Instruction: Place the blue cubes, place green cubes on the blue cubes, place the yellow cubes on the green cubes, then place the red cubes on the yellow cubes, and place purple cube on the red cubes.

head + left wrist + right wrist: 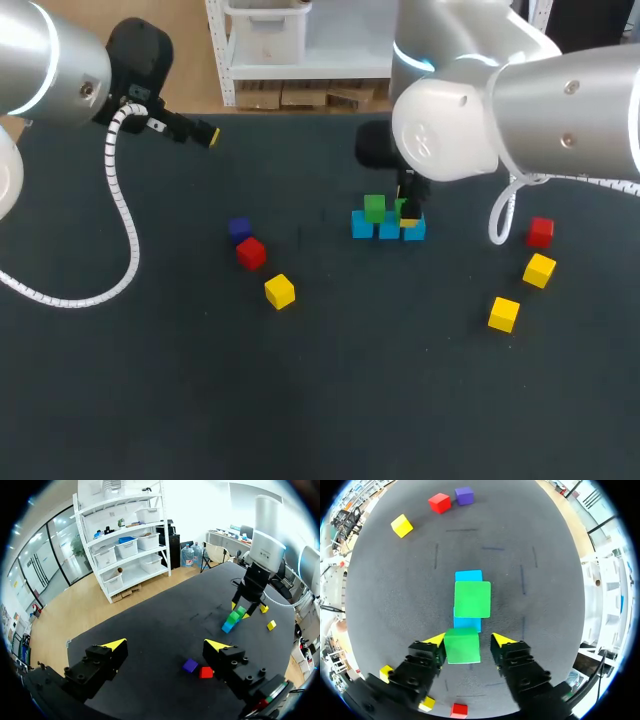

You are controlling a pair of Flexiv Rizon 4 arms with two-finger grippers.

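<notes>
Three blue cubes (389, 230) stand in a row right of the table's middle. One green cube (374, 207) rests on the row's left end. My right gripper (408, 212) hangs over the right end, where a second green cube (462, 645) sits between its fingers. One finger touches that cube and a gap shows at the other, so the right gripper (465, 640) is open. The purple cube (239, 229), a red cube (250, 253) and a yellow cube (280, 291) lie left of the middle. My left gripper (166, 644) is open and empty, high at the far left.
At the right lie a red cube (540, 232) and two yellow cubes (539, 270) (503, 314). A white coiled cable (122, 205) hangs from my left arm over the table's left side.
</notes>
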